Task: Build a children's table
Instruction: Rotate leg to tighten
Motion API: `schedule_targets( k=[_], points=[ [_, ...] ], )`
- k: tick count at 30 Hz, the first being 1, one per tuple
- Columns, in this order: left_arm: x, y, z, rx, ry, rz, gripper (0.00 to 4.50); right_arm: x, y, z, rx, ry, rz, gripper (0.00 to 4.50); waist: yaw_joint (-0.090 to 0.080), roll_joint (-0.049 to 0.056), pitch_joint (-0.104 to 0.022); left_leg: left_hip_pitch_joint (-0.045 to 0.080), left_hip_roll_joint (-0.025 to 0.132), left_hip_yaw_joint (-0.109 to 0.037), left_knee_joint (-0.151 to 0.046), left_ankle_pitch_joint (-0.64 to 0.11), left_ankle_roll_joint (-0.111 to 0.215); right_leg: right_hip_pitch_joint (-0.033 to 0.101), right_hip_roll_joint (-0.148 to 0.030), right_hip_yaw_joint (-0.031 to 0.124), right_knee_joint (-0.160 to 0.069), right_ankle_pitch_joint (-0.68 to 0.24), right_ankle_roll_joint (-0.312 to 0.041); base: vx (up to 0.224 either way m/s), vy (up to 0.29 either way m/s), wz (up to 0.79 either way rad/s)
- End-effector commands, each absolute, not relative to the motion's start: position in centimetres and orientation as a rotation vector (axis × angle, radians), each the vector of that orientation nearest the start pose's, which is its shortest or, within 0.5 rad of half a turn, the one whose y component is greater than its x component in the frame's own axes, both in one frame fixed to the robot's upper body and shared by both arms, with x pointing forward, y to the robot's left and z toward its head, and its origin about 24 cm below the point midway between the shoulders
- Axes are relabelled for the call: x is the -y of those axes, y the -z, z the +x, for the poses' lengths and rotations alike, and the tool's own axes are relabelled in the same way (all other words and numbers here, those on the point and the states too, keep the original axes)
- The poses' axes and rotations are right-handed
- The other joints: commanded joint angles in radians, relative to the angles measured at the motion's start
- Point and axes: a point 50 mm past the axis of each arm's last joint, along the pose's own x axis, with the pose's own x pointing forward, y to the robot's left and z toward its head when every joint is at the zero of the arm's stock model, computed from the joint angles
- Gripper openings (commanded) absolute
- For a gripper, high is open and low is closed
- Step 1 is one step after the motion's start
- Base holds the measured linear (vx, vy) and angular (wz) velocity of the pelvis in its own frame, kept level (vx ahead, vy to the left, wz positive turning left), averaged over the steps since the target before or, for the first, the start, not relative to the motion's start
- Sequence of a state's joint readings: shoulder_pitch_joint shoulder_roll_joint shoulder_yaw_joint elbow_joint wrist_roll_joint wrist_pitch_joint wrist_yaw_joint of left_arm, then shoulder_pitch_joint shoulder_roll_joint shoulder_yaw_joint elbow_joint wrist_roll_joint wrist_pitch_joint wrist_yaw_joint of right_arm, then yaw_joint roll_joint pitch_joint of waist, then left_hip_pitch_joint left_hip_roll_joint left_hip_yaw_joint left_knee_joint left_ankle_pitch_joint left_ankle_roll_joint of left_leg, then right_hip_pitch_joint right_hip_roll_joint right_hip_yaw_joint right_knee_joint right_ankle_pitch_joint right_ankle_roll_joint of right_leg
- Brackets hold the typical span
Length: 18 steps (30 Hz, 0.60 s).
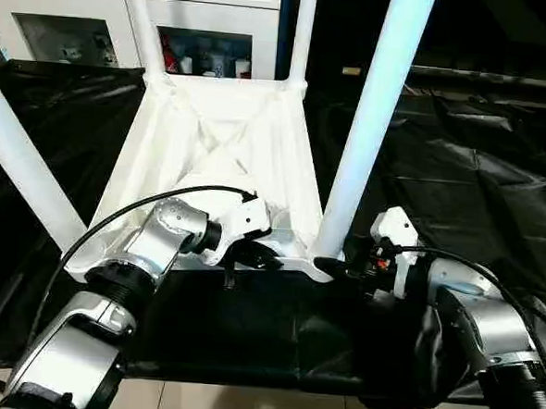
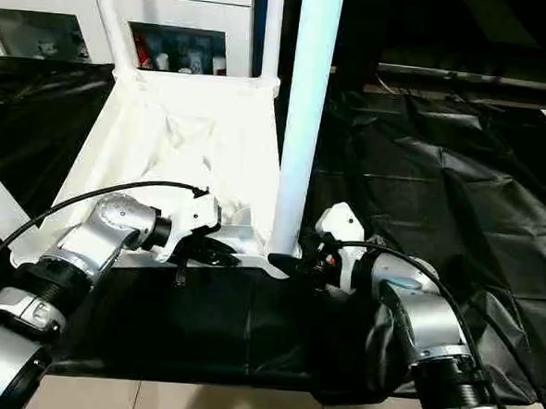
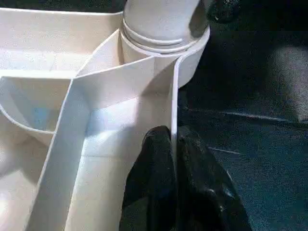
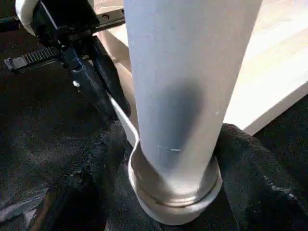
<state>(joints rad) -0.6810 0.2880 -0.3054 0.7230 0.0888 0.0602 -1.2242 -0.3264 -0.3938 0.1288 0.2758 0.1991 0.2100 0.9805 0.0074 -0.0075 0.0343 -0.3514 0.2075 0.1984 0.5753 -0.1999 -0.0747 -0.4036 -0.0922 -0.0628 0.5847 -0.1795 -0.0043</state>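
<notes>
The children's table lies upside down on black cloth, the ribbed white underside of its top (image 1: 212, 136) facing up and all four legs standing in their corner sockets. The near right leg (image 1: 370, 127) rises tall beside my right arm. The near left leg (image 1: 25, 166) slants out to the left. My left gripper (image 1: 251, 255) is shut on the thin near rim (image 3: 172, 96) of the top, one black finger (image 3: 149, 183) on each side of the wall. My right gripper (image 1: 330, 262) holds the near right leg (image 4: 183, 96) just above its socket, with a finger on either side.
Black cloth (image 1: 460, 170) covers the work surface and hangs over its near edge. A white cabinet (image 1: 71, 16) with glass doors stands behind the table. A black cable (image 1: 114, 218) loops over my left forearm. Pale floor (image 1: 242, 407) runs along the near side.
</notes>
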Motion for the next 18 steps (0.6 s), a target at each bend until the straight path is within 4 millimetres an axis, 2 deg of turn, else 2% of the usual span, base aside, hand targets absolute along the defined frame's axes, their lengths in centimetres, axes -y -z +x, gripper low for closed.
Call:
schedule_targets(
  k=[1, 4, 8, 9, 11, 15, 16, 18],
  points=[
    [-10.66, -3.67, 31.60, -0.473, 1.418, 0.329, 0.05, 15.50, -5.42, 29.06, -0.274, -1.065, -0.143, 3.10, 0.006, -0.015, -0.046, -0.004, 0.023, -0.008, -0.059, -0.155, 0.099, 0.051, -0.046, 0.038, -0.058, -0.158, -0.252, 0.000, 0.000, 0.00],
    [-10.75, -3.49, 31.49, -0.471, 1.413, 0.320, 0.05, 15.47, -5.43, 29.28, -0.265, -1.051, -0.149, 3.10, 0.006, -0.018, -0.048, -0.004, 0.024, -0.009, -0.058, -0.147, 0.103, 0.052, -0.046, 0.038, -0.056, -0.148, -0.252, 0.000, 0.000, 0.00],
    [-10.91, -3.23, 31.25, -0.474, 1.415, 0.310, 0.05, 15.29, -5.48, 29.55, -0.258, -1.048, -0.149, 3.10, 0.006, -0.015, -0.047, -0.002, 0.025, -0.008, -0.058, -0.139, 0.105, 0.051, -0.046, 0.039, -0.054, -0.142, -0.255, 0.000, 0.000, 0.00],
    [-10.92, -3.23, 31.24, -0.473, 1.415, 0.309, 0.05, 15.28, -5.47, 29.57, -0.258, -1.048, -0.149, 3.10, 0.006, -0.018, -0.049, -0.003, 0.024, -0.008, -0.058, -0.138, 0.105, 0.052, -0.046, 0.039, -0.053, -0.137, -0.258, 0.000, 0.000, 0.00],
    [-10.96, -3.21, 31.20, -0.472, 1.414, 0.305, 0.00, 15.24, -5.37, 29.68, -0.265, -1.046, -0.147, 2.82, 0.006, -0.018, -0.049, -0.003, 0.024, -0.008, -0.057, -0.131, 0.109, 0.053, -0.046, 0.039, -0.051, -0.126, -0.260, 0.000, 0.000, 0.00],
    [-11.04, -3.13, 31.11, -0.475, 1.415, 0.299, 0.00, 15.16, -5.18, 29.66, -0.281, -1.058, -0.138, 2.63, 0.007, -0.019, -0.049, -0.003, 0.024, -0.008, -0.057, -0.134, 0.109, 0.053, -0.047, 0.039, -0.053, -0.146, -0.253, 0.000, 0.000, 0.00],
    [-11.07, -3.11, 31.09, -0.476, 1.415, 0.298, 0.00, 15.15, -5.15, 29.64, -0.282, -1.060, -0.139, 2.38, 0.006, -0.019, -0.050, -0.003, 0.023, -0.007, -0.056, -0.133, 0.109, 0.054, -0.046, 0.039, -0.053, -0.144, -0.253, 0.000, 0.000, 0.00],
    [-11.14, -3.08, 31.06, -0.479, 1.416, 0.295, 0.00, 15.15, -5.07, 29.58, -0.284, -1.063, -0.143, 2.34, 0.006, -0.020, -0.050, -0.003, 0.023, -0.007, -0.056, -0.127, 0.111, 0.053, -0.046, 0.039, -0.052, -0.136, -0.253, 0.000, 0.000, 0.00]
  ],
)
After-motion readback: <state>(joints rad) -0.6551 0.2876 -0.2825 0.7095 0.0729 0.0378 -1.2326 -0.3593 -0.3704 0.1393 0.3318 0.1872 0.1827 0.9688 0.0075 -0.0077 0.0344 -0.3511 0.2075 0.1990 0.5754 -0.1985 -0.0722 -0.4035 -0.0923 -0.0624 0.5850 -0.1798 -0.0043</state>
